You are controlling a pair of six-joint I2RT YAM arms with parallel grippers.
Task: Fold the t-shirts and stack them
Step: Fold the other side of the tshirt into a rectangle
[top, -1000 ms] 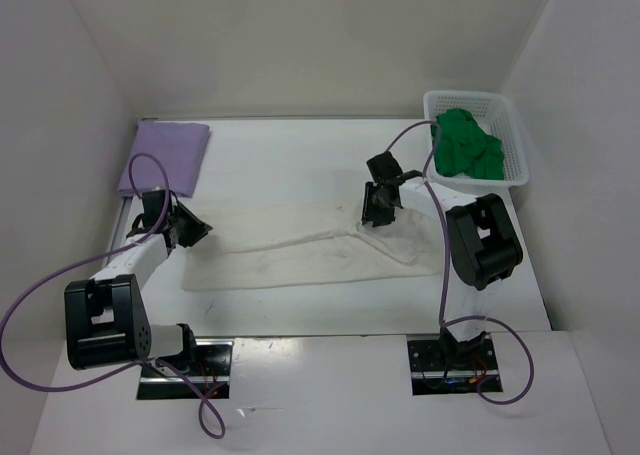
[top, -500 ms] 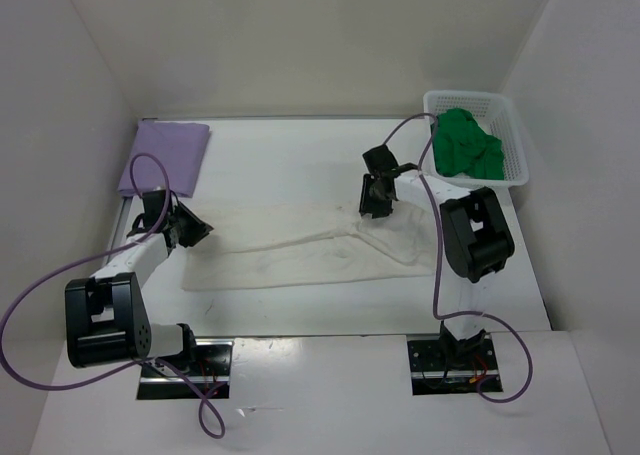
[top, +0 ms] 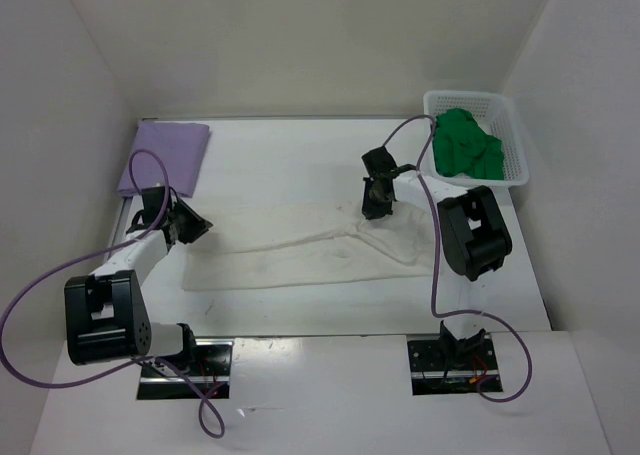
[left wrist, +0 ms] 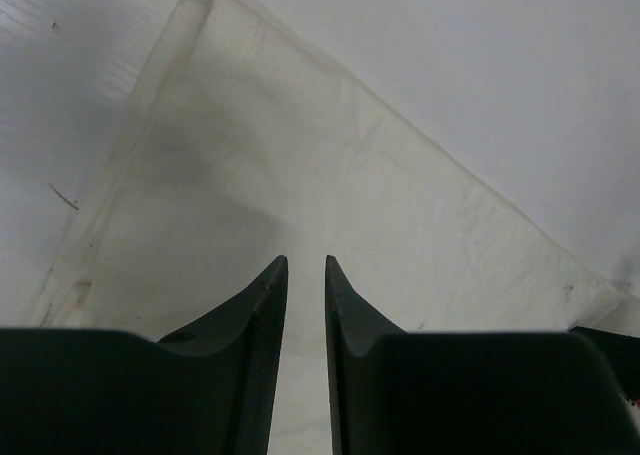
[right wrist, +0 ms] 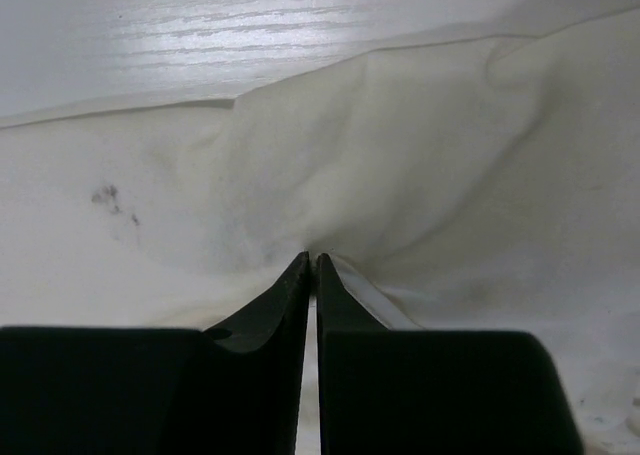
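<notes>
Right now the right gripper (right wrist: 312, 260) has its jaws pressed almost together, pinching a small pucker of the cream shirt (top: 300, 260) near its far right edge. The left gripper (left wrist: 305, 265) shows a narrow gap with nothing in it and hovers over the shirt's left end.

The right pinch looks thin. A sharp pull could slip it off, or catch only the top layer, so the fold would come out crooked.

The cream shirt lies stretched across the table (top: 280, 165) as a long wrinkled band with faint smudges. The purple shirt (top: 165, 155) sits folded at the far left, and the green shirt (top: 465, 145) is bunched in the basket (top: 515, 170).
</notes>
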